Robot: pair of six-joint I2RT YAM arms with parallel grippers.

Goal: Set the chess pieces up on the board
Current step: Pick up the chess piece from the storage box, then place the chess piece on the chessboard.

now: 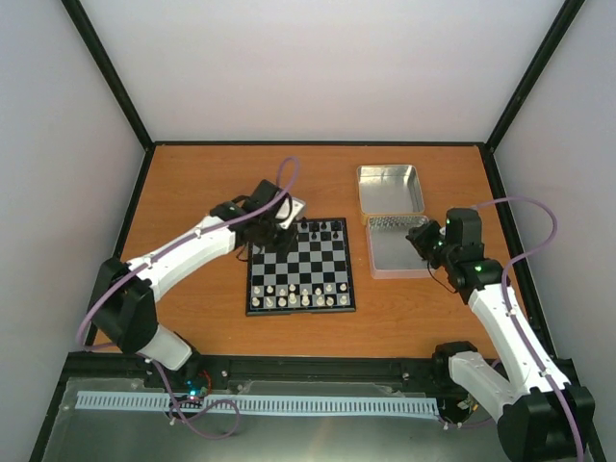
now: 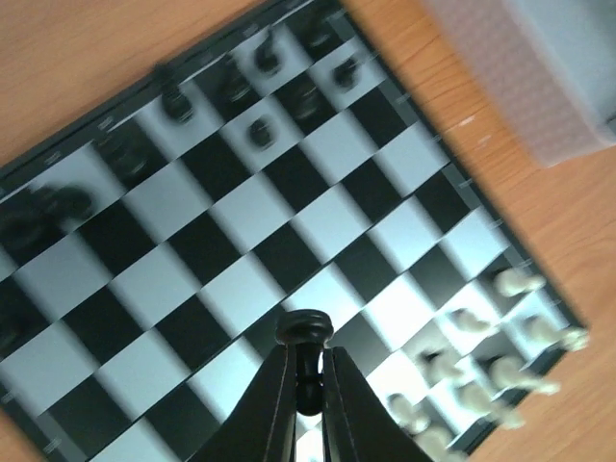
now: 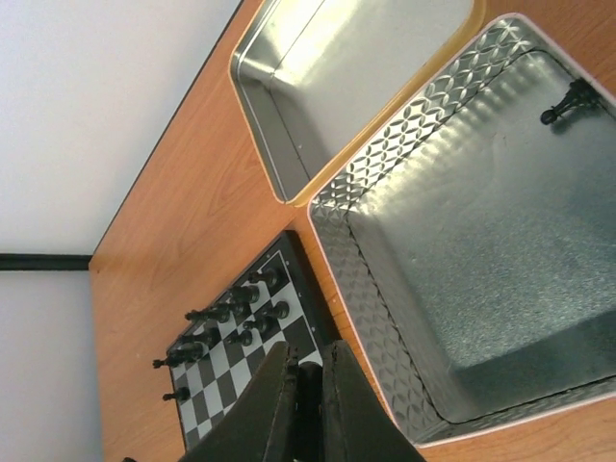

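Your left gripper (image 2: 306, 371) is clenched on a small black plastic chess pawn (image 2: 303, 330) above the black-and-silver checkered board (image 2: 241, 231). Your right gripper (image 3: 308, 364) is closed on a black chess piece. An off-centre descent could topple neighbouring black pieces (image 2: 260, 130).
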